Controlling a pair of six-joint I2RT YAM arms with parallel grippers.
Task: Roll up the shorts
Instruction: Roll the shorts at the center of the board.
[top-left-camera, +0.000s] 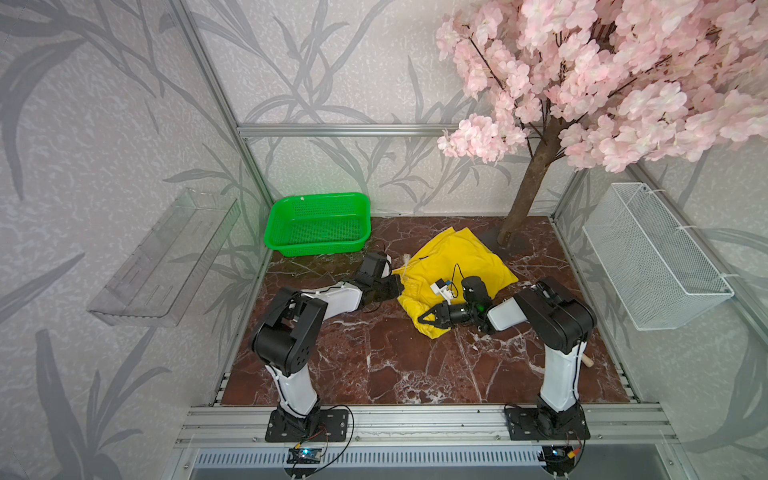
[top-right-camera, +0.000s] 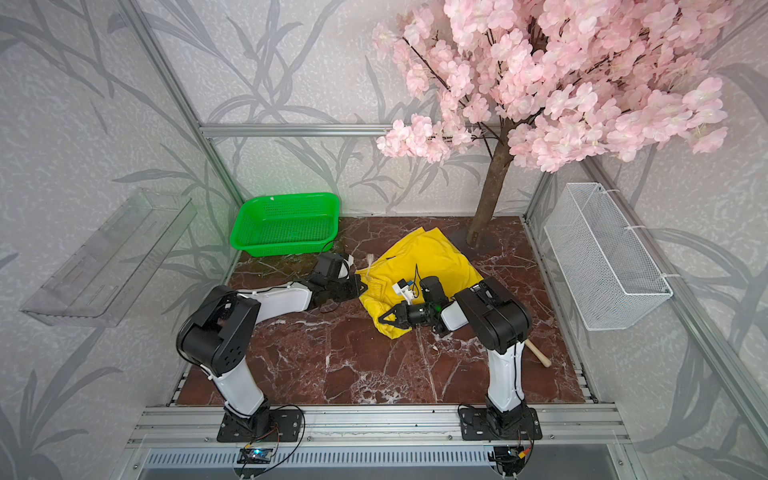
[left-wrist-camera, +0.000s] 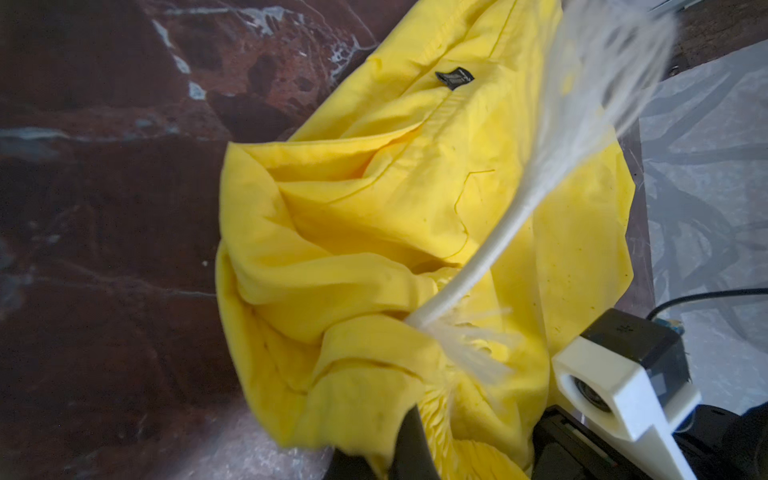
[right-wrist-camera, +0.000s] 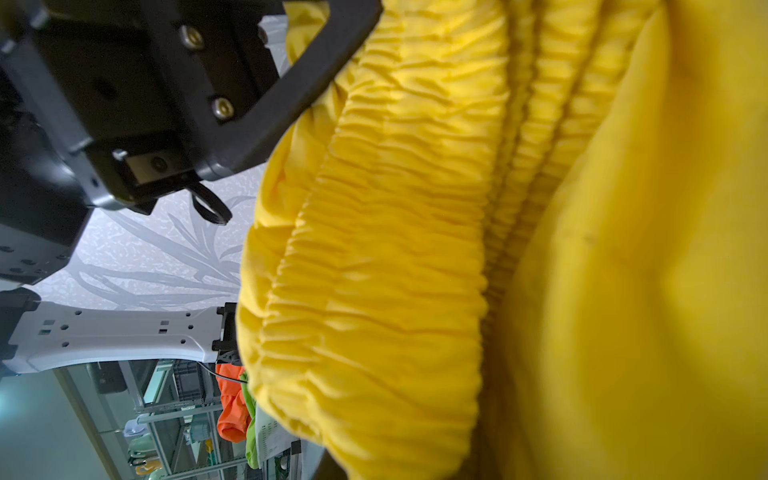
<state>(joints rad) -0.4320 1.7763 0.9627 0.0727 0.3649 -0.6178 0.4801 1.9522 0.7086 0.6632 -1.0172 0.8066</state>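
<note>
The shorts (top-left-camera: 461, 257) lie on the bench (top-left-camera: 374, 365), right of the green basket (top-left-camera: 318, 222) and in front of the tree trunk (top-left-camera: 528, 195), with both arms reaching in from the near side.

The left end effector (top-left-camera: 395, 286) is closed, pinching the gathered waistband (right-wrist-camera: 395, 208) at the left edge. In the left wrist view the fabric bunches right into its fingers. This likely anchors that end so the roll stays even.

The right end effector (top-left-camera: 428, 320) sits low on the near corner, where the cloth is lumped and turned over. Its wrist view is filled with yellow cloth and its own fingers are not seen, but it is slightly parted, not gripping. It probably tucks or starts the first turn there.

The shorts are bright yellow, thin and creased, flat at the far side and crumpled at the near side. A whitish drawstring (left-wrist-camera: 478, 266) with a frayed end pokes out of the waistband. There is a small dark label (left-wrist-camera: 454, 78) on the flat part. No proper roll has formed, so the task is at an early stage.
</note>
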